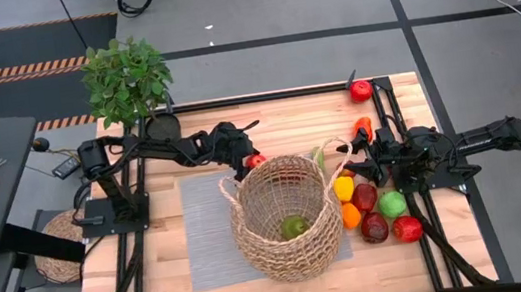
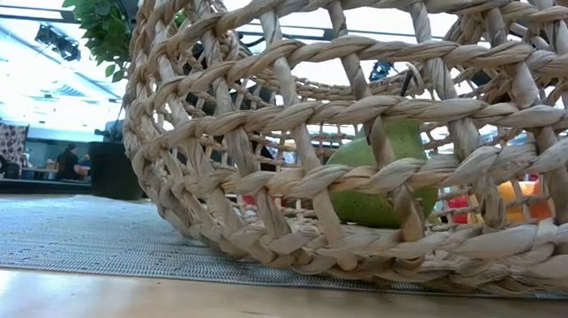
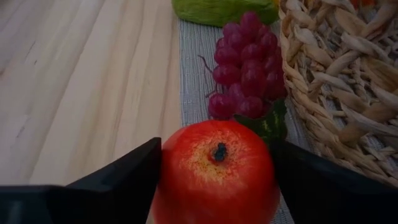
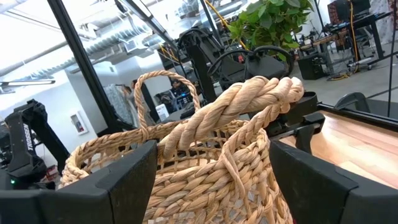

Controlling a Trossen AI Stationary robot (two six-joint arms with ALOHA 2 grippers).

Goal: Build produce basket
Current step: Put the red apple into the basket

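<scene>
High view: the basket [image 1: 286,218] stands on a grey mat [image 1: 207,239] at the middle of the table [image 1: 159,290], with one green fruit [image 1: 294,226] lying inside. The left gripper [image 1: 252,160] is at the basket's far-left rim, closing on a red apple [image 3: 214,171]. Left wrist view: the apple sits between both fingers, with a bunch of dark red grapes [image 3: 247,65] just beyond it, beside the basket wall. The right gripper [image 1: 351,161] is at the basket's right handle [image 4: 239,102]; the handle lies between its spread fingers, not gripped. More fruit [image 1: 378,213] is piled on the table right of the basket.
</scene>
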